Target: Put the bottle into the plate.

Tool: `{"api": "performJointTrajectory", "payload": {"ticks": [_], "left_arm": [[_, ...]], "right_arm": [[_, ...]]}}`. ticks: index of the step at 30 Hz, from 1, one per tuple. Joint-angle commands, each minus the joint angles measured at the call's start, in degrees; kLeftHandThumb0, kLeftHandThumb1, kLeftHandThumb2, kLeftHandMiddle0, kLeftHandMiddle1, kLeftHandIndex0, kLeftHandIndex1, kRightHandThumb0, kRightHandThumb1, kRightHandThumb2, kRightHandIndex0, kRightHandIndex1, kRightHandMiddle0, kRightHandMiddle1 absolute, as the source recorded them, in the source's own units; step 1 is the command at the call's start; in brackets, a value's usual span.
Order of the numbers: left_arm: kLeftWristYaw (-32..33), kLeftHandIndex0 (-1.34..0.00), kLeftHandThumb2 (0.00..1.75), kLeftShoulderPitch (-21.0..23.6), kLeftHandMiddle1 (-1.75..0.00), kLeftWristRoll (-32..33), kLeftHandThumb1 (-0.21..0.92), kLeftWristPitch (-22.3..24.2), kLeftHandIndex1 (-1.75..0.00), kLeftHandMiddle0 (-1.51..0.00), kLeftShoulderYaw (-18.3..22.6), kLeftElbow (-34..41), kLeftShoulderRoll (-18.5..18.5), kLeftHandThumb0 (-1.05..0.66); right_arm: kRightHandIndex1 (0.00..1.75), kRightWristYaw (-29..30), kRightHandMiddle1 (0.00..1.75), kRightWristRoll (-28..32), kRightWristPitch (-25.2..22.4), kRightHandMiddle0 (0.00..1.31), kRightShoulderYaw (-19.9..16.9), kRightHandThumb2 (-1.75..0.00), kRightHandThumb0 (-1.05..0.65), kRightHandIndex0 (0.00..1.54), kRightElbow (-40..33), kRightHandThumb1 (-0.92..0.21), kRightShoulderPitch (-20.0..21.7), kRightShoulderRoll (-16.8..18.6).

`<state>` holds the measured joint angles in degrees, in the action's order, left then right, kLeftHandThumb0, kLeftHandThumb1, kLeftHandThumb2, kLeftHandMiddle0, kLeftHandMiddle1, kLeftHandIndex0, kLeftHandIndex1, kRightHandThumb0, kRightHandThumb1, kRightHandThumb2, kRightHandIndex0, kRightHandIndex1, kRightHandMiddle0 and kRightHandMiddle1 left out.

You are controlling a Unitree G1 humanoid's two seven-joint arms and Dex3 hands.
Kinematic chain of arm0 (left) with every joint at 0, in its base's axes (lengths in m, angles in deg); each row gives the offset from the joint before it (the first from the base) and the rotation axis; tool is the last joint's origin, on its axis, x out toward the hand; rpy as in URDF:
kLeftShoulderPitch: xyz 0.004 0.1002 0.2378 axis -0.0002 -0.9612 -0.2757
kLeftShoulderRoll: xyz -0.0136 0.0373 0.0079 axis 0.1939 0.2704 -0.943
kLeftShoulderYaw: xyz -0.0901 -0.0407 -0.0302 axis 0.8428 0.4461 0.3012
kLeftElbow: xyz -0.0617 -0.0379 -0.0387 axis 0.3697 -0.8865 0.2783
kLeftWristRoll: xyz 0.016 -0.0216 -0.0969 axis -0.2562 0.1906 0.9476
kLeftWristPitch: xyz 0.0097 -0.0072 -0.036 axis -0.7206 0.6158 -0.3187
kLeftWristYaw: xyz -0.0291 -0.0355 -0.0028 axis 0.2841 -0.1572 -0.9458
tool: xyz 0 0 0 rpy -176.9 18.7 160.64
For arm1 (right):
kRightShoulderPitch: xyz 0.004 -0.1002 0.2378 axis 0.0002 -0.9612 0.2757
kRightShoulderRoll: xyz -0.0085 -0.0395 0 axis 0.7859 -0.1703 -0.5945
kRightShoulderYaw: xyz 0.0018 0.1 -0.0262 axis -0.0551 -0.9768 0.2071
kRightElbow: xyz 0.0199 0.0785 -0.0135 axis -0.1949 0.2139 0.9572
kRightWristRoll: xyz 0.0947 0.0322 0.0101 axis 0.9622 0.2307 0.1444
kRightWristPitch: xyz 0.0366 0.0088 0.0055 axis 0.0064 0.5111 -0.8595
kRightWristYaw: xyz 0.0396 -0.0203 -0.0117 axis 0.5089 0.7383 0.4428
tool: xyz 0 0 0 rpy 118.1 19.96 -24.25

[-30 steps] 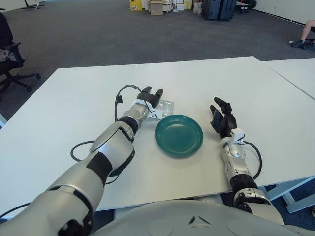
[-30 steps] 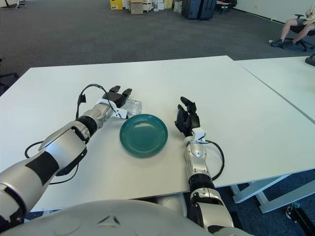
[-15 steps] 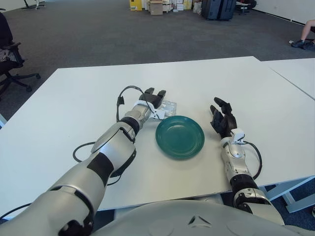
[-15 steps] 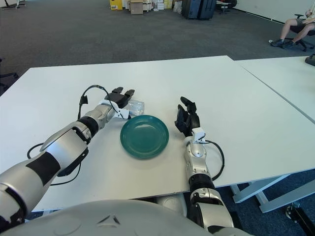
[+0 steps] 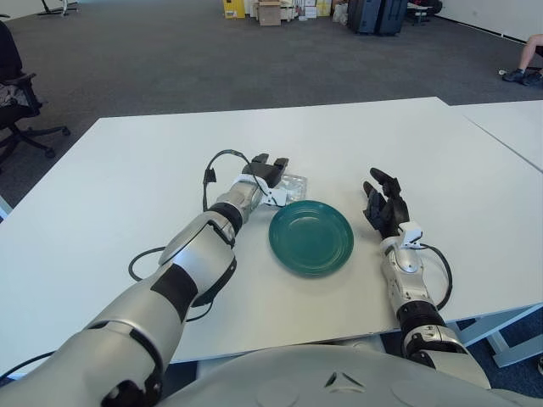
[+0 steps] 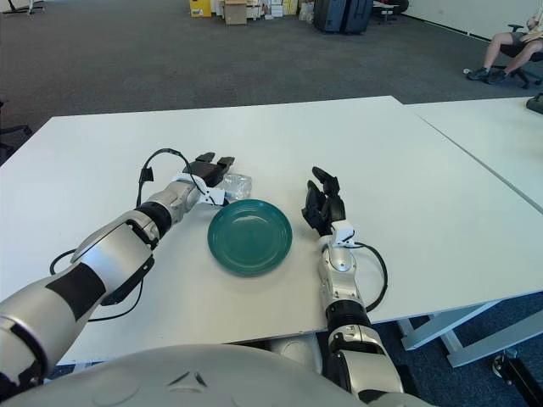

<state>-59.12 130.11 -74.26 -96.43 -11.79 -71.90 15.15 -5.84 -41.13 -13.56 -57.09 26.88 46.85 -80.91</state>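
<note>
White table (image 5: 110,195) fills the near field, front edge just under the robot's torso; a second white table (image 5: 509,127) butts up on the right, seam running diagonally away. Right hand (image 5: 386,206) sits near the front right, just right of the teal plate (image 5: 311,236), fingers spread and pointing up, holding nothing; a black cable (image 5: 441,275) loops beside its forearm. Plate lies flat at centre, nothing in it. Left arm reaches forward across the table, its own black cable (image 5: 140,259) trailing on the surface behind the elbow. Left hand (image 5: 265,170) is at the plate's far-left rim, fingers extended over the clear bottle (image 5: 293,182), which lies on its side on the table, touching or just beside the plate's far edge, not in it; can't tell whether the fingers actually grip it. Bare tabletop to the left, right and beyond the bottle up to the far edge. Past that, grey carpet floor (image 5: 170,59), an office chair (image 5: 17,97) off the left, boxes (image 5: 270,12) and dark cases (image 5: 377,15) along the far side, a seated person's legs (image 6: 501,51) at far right
</note>
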Motion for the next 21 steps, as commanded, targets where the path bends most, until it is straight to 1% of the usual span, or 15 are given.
{"api": "performJointTrajectory", "payload": {"ticks": [1,8,9,10,11,12,13,14,15,16,17,18,19,20,21], "left_arm": [[-1.10,0.00,0.01,-0.07,-0.01,-1.43,0.90,-0.36,-0.43,-0.15,-1.28,-0.21,0.32,-1.02],[-1.18,0.00,0.00,-0.11,-0.03,-1.61,0.88,-0.35,-0.55,-0.22,-1.90,-0.21,0.15,-0.98],[-1.12,0.00,0.01,-0.39,-0.06,-1.73,0.86,-0.22,-0.70,-0.30,-2.08,-0.28,-0.01,-0.95],[-1.08,0.00,0.01,-0.60,-0.08,-1.81,0.83,-0.12,-0.84,-0.34,-2.21,-0.34,-0.13,-0.91],[-1.06,0.00,0.02,-0.73,-0.12,-1.59,0.80,-0.11,-1.05,-0.40,-2.05,-0.35,-0.29,-0.85],[-1.05,-0.03,0.02,-0.80,-0.18,-1.40,0.78,-0.11,-1.16,-0.42,-1.91,-0.35,-0.40,-0.80],[-1.05,-0.06,0.02,-0.79,-0.35,-1.25,0.75,-0.15,-1.34,-0.42,-1.81,-0.33,-0.44,-0.72],[-0.72,-0.08,0.03,-0.80,-0.49,-0.53,0.72,-0.27,-1.45,-0.39,-1.12,-0.24,-0.49,-0.68],[-0.47,-0.11,0.04,-0.80,-0.59,-0.05,0.71,-0.35,-1.51,-0.39,-0.64,-0.18,-0.51,-0.62],[0.38,-0.16,0.23,-0.99,-0.76,0.81,0.60,-0.50,-1.59,-0.38,0.29,-0.09,-0.62,-0.55],[0.98,-0.27,0.53,-1.13,-1.00,1.38,0.46,-0.60,-1.65,-0.40,0.92,-0.04,-0.69,-0.42],[1.33,-0.34,0.73,-1.22,-1.16,1.66,0.36,-0.65,-1.68,-0.40,1.24,-0.02,-0.74,-0.34],[2.43,-0.37,0.81,-1.44,-1.22,2.09,0.33,-0.81,-1.70,-0.41,1.74,0.05,-0.94,-0.31],[3.14,-0.46,0.90,-1.56,-1.34,2.31,0.36,-0.93,-1.71,-0.49,2.03,0.09,-1.08,-0.04],[4.60,-0.51,0.96,-1.80,-1.42,2.43,0.37,-1.14,-1.73,-0.55,2.22,0.20,-1.42,0.13]], "right_arm": [[0.00,-0.05,0.69,0.29,-1.56,0.00,-0.73,-0.81,-0.66,0.34,2.74,-0.92,-4.28,-0.33],[0.00,0.13,0.69,0.28,-1.46,0.00,-0.82,-0.82,-0.66,0.34,2.71,-0.92,-4.46,-0.36],[0.00,0.11,0.68,0.32,-1.53,0.00,-0.83,-0.82,-0.66,0.34,2.64,-0.92,-4.50,-0.35],[0.00,0.10,0.68,0.34,-1.58,0.00,-0.84,-0.82,-0.66,0.34,2.61,-0.92,-4.51,-0.35],[0.00,0.09,0.68,0.40,-1.67,0.00,-0.86,-0.82,-0.65,0.34,2.53,-0.92,-4.54,-0.32],[0.00,0.08,0.68,0.43,-1.72,0.00,-0.86,-0.82,-0.65,0.34,2.47,-0.92,-4.57,-0.29],[0.00,0.06,0.68,0.45,-1.76,0.00,-0.85,-0.82,-0.65,0.33,2.24,-0.92,-4.71,-0.26],[0.00,0.02,0.68,0.52,-1.78,0.00,-0.87,-0.82,-0.65,0.33,2.03,-0.92,-4.85,-0.21],[0.00,-0.01,0.68,0.57,-1.80,0.00,-0.88,-0.82,-0.65,0.33,1.87,-0.92,-4.95,-0.17],[0.00,-0.08,0.68,0.67,-1.82,0.00,-0.91,-0.82,-0.64,0.33,1.71,-0.92,-5.05,-0.10],[0.00,-0.12,0.68,0.73,-1.85,0.00,-0.94,-0.82,-0.64,0.33,1.60,-0.92,-5.11,-0.06],[0.00,-0.15,0.68,0.75,-1.89,0.00,-0.95,-0.82,-0.64,0.33,1.52,-0.92,-5.15,-0.03],[0.00,-0.17,0.68,0.81,-1.99,0.00,-0.98,-0.82,-0.64,0.33,1.41,-0.92,-5.20,0.00],[0.00,-0.18,0.68,0.83,-2.07,0.00,-1.01,-0.82,-0.64,0.33,1.33,-0.92,-5.24,0.03],[0.00,-0.16,0.68,0.86,-2.16,0.00,-1.04,-0.82,-0.64,0.33,1.36,-0.92,-5.26,0.07]]}}
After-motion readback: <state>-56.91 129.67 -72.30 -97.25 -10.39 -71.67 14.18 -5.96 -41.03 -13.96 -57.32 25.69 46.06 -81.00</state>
